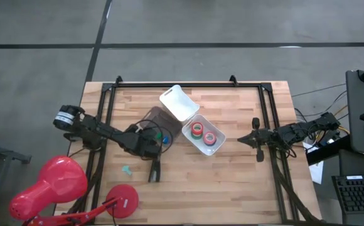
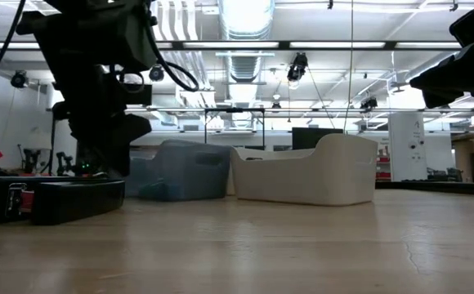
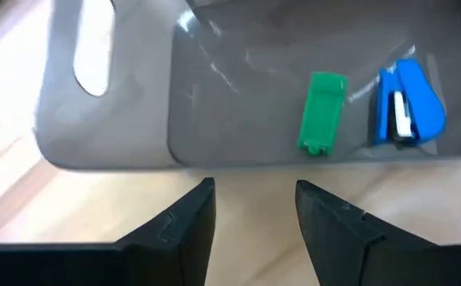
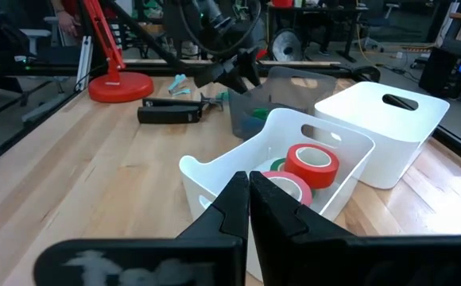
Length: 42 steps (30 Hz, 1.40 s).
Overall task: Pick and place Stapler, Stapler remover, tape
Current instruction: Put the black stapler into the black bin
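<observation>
Trouble looks likeliest at the stapler (image 1: 154, 170), lying on the table near the grey bin (image 1: 160, 123): the left gripper (image 3: 250, 210), jaws open and empty over that bin's edge, could knock it away, while the right gripper (image 4: 249, 199) waits closed beside the white bin (image 4: 215, 187) holding the tape (image 4: 311, 164).

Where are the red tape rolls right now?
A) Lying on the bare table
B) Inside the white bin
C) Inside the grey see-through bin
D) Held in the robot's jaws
B: the tape rolls sit inside the white bin in the high view, and the right wrist view shows them there too, while the grey bin holds only a green piece and a blue one.
</observation>
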Each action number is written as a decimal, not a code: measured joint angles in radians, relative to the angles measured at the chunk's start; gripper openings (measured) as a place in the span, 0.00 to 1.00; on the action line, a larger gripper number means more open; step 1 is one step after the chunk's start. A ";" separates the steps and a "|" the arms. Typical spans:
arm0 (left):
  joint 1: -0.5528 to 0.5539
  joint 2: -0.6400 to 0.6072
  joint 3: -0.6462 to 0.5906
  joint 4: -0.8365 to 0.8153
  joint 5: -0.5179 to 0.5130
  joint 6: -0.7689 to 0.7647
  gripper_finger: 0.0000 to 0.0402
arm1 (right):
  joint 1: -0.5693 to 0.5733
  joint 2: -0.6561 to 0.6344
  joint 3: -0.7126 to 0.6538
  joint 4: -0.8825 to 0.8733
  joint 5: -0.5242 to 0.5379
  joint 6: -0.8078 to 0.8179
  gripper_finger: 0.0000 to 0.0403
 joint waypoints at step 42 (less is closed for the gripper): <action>-0.416 0.111 0.121 0.089 0.250 -0.567 0.44 | 0.000 0.000 0.000 0.000 0.000 0.000 0.02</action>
